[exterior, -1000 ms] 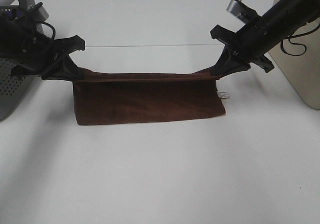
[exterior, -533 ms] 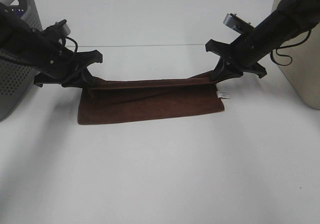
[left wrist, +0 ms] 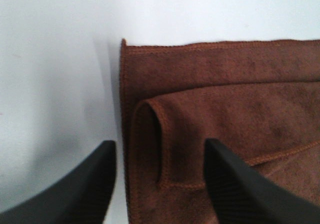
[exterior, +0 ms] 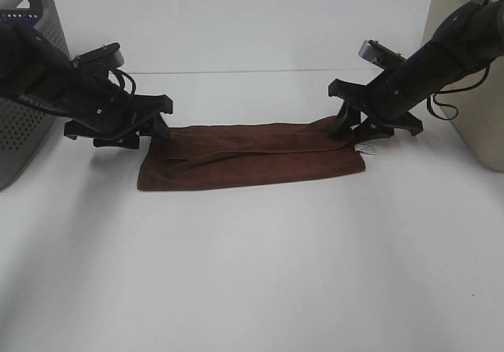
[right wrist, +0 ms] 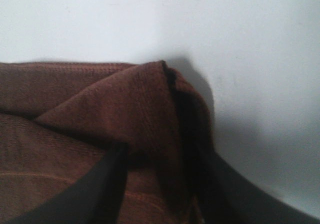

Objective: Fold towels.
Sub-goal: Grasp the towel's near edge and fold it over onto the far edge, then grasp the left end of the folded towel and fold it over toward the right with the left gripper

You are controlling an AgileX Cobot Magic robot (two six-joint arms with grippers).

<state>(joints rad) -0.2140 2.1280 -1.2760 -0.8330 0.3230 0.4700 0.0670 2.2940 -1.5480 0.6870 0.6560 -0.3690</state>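
Note:
The dark reddish-brown towel (exterior: 252, 155) lies on the white table as a long, narrow folded strip. Its small white tag (exterior: 367, 148) sticks out at the right end. My left gripper (exterior: 157, 120) is low at the towel's left end. In the left wrist view it (left wrist: 160, 184) is open, and the folded corner of the towel (left wrist: 225, 108) lies loose on the table between its fingers. My right gripper (exterior: 352, 127) is at the right end. In the right wrist view it (right wrist: 157, 184) is opening around a bunched corner of the towel (right wrist: 100, 114), which stands up in a peak.
A grey perforated basket (exterior: 24, 92) stands at the far left, close behind my left arm. A beige box (exterior: 472, 92) stands at the far right, beside my right arm. The white table (exterior: 252, 273) stretches toward the front.
Both grippers have come down and inward, laying the lifted edge over the rest of the towel. The left gripper has let go of its corner. The towel now lies flatter and narrower.

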